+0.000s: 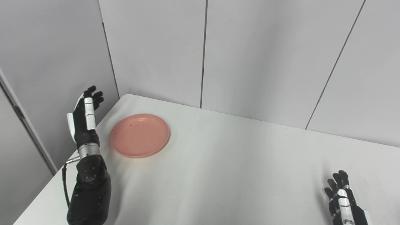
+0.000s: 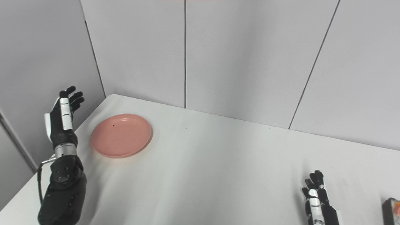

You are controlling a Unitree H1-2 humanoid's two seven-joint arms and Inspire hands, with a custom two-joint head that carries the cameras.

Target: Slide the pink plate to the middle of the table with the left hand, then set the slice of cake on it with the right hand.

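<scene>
White table takes up most of the shot, with one pink plate sitting just right of the raised left hand, not touching it. That hand's fingers are spread, holding nothing. Right hand rests low, fingers apart, empty too. One cake slice peeks in just right of it.
</scene>
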